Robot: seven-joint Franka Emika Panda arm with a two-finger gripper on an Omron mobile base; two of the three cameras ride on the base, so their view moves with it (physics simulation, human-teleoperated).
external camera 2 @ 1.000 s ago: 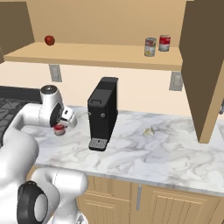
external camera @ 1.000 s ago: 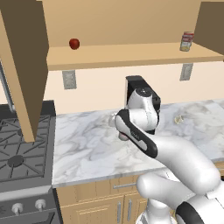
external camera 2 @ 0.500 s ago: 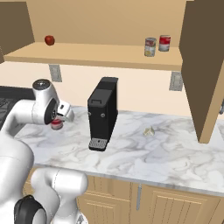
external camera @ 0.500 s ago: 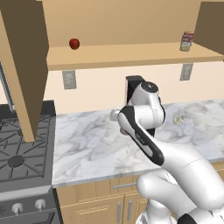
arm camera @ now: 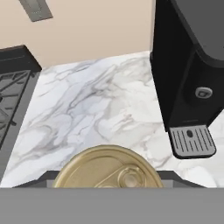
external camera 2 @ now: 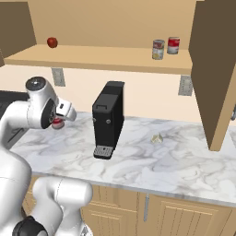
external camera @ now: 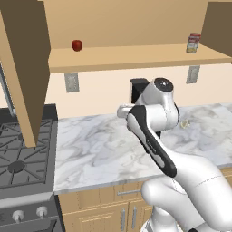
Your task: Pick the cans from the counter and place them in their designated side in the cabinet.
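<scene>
— What is standing in the way on the counter?

— The black coffee machine is blocking the middle, against the far wall.

— And up in the cabinet?

— Two cans are crowding the shelf's right end, just beside the open door; an apple is sitting far left. The stretch between them is lying free.

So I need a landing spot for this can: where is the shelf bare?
The shelf is bare between the apple and the two cans. It is crowded only by those cans, near the door.
</scene>
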